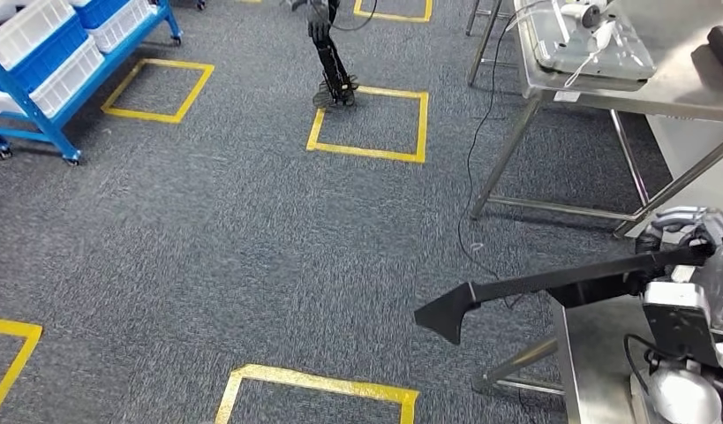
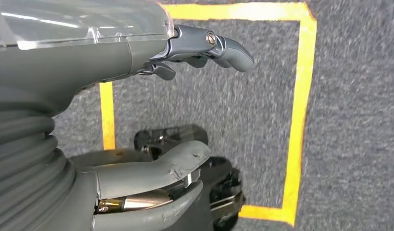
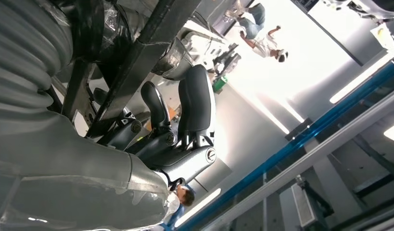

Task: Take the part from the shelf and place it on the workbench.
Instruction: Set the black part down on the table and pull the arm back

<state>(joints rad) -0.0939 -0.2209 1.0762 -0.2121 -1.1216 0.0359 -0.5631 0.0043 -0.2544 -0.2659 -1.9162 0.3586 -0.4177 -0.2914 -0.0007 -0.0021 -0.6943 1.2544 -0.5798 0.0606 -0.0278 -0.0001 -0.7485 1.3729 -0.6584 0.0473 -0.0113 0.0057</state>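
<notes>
The long black part (image 1: 552, 290) is off the shelf (image 1: 48, 71) and clamped in the right hand (image 3: 175, 130), held over the desk (image 1: 596, 353) edge; setting it down remains. The left hand (image 2: 185, 110) hangs with fingers apart, holding nothing.

Grey carpet (image 1: 252, 238) covers the floor, marked with yellow tape squares (image 1: 370, 124). Well away from the right hand (image 1: 693, 265), off to its far left, a blue wheeled shelf (image 1: 48, 97) stands on the carpet, loaded with white bins (image 1: 26, 31) and blue bins (image 1: 110, 11). Ahead of that hand stands a steel workbench (image 1: 622, 88) with a metal tray (image 1: 596, 53) on top; a black cable (image 1: 481, 159) trails down to the carpet beside its leg. Directly beneath the hand is the corner of another steel table (image 1: 596, 353).
</notes>
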